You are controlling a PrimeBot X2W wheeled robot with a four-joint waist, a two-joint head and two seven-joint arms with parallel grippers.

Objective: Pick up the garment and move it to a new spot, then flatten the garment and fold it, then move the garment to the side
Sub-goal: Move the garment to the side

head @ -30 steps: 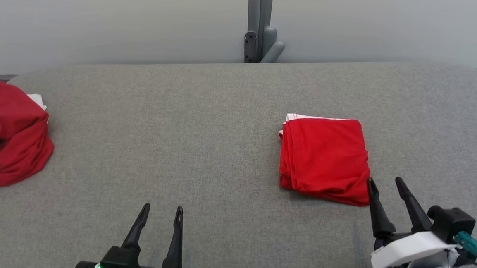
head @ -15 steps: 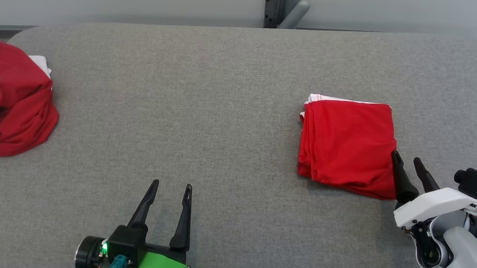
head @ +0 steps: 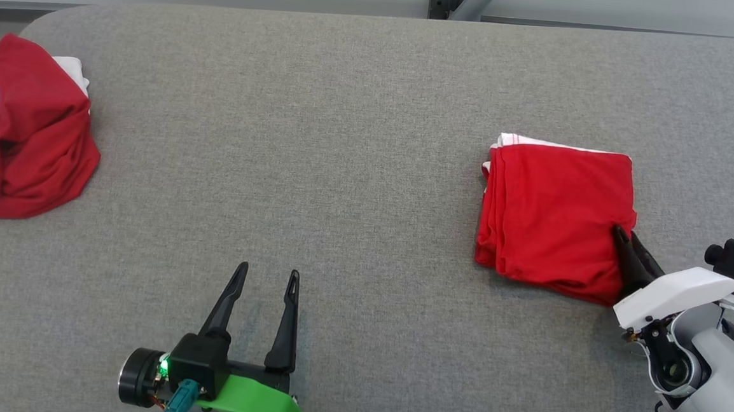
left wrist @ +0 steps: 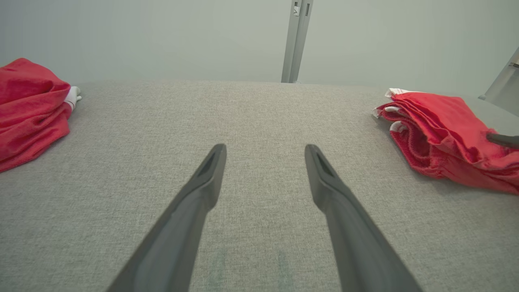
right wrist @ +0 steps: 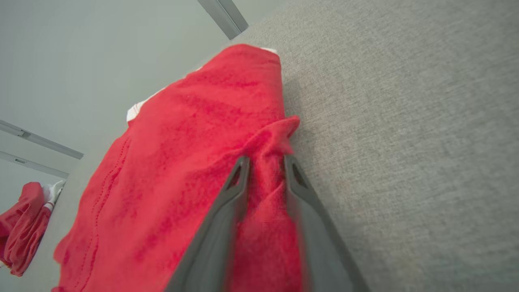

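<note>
Garment: we see a folded red garment (head: 554, 217), soft knit cloth stacked into a rough rectangle, with white trim peeking out along its far edge; it lies on the right part of the surface; its layered fold edges face our left (left wrist: 442, 129); its near right corner is rumpled.
Right gripper: our right gripper (head: 623, 233) sits at the folded red garment's near right edge; its two long, dark, tapered fingers are drawn close together and pinch a raised ridge of the red cloth between them (right wrist: 263, 160).
Left gripper: our left gripper (head: 268, 273) is over bare surface, well apart from both cloths; its fingers are spread wide with nothing between them (left wrist: 265, 150).
Other cloth: a crumpled red garment with white stripes (head: 24, 140) is heaped in a loose mound at the far left edge.
Surface: a grey woven surface (head: 314, 133), coarse and matte, with a rounded far left corner.
Background: a grey metal post (left wrist: 296, 40) rises behind the far edge; the wall is pale and smooth.
</note>
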